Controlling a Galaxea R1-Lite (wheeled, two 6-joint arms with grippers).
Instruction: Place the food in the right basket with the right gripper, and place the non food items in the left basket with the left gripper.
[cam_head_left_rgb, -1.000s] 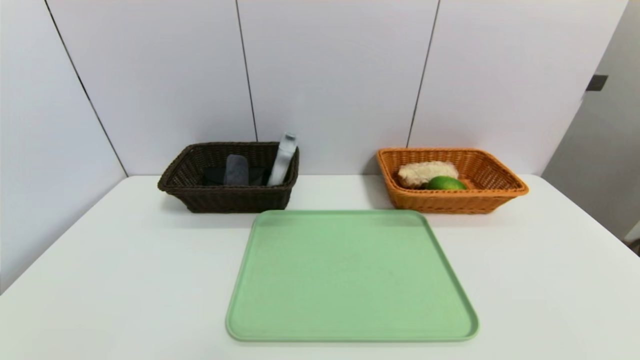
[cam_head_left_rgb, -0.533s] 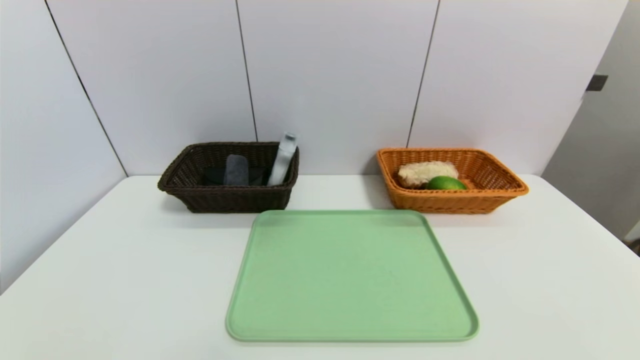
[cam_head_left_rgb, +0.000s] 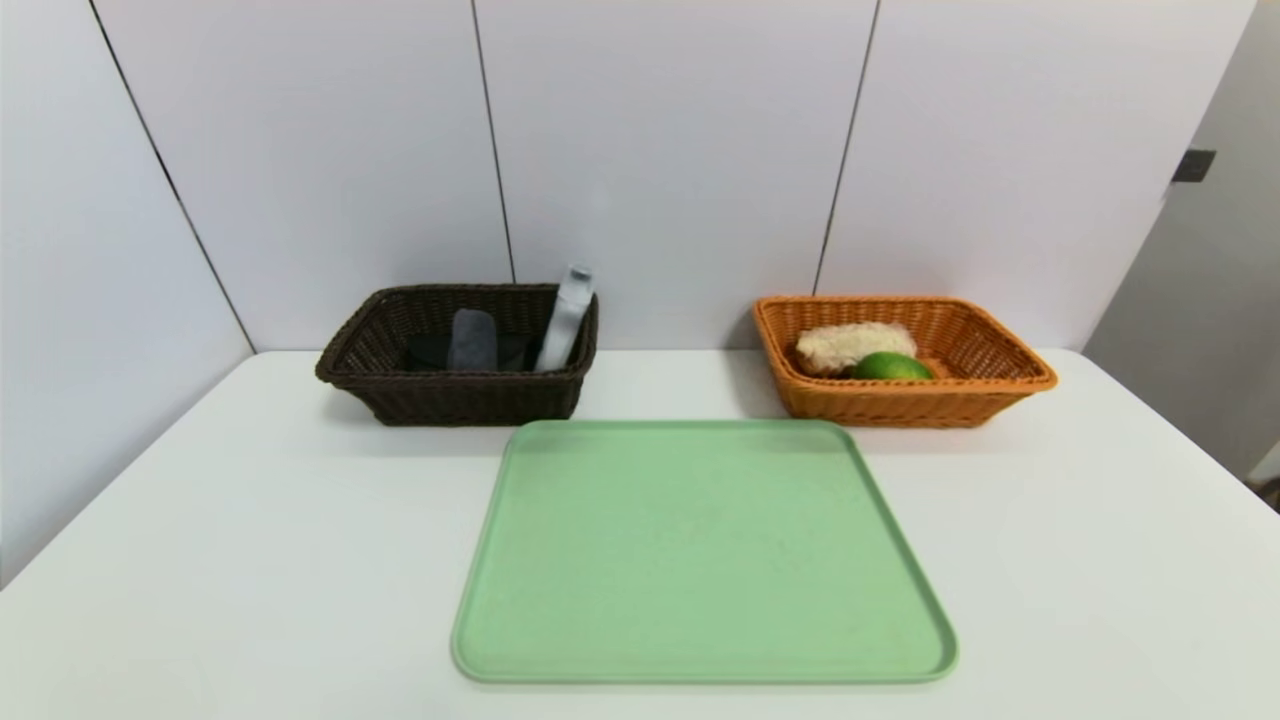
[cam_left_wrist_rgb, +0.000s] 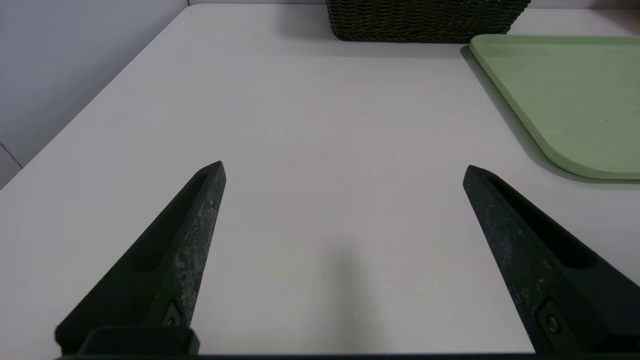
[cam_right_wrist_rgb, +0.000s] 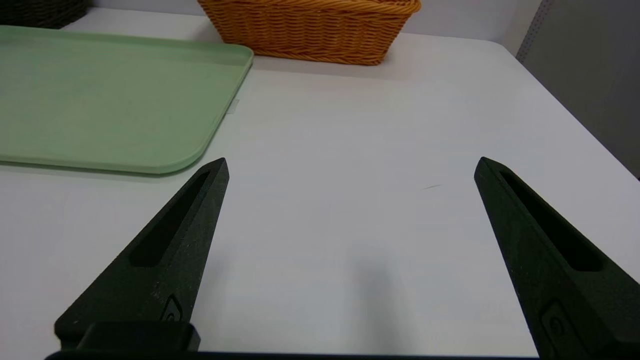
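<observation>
— What colours sit before you?

— A pale green tray (cam_head_left_rgb: 700, 560) on a white table (cam_head_left_rgb: 250, 560). The left basket (cam_head_left_rgb: 455, 395) is dark brown weave, holding a grey object (cam_head_left_rgb: 472, 340) and a light grey tube (cam_head_left_rgb: 565, 318).

— And the other?

— The right basket (cam_head_left_rgb: 900, 400) is orange weave, with a beige, fuzzy lump (cam_head_left_rgb: 850, 343) and a green lime (cam_head_left_rgb: 890, 366). My own fingers (cam_left_wrist_rgb: 185, 240) are black.

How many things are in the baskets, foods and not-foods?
Foods in the orange basket: 2, a lime and a pale bready lump.
Non-foods in the dark basket: 2, a grey pad and a leaning tube.
Total: 4.
</observation>
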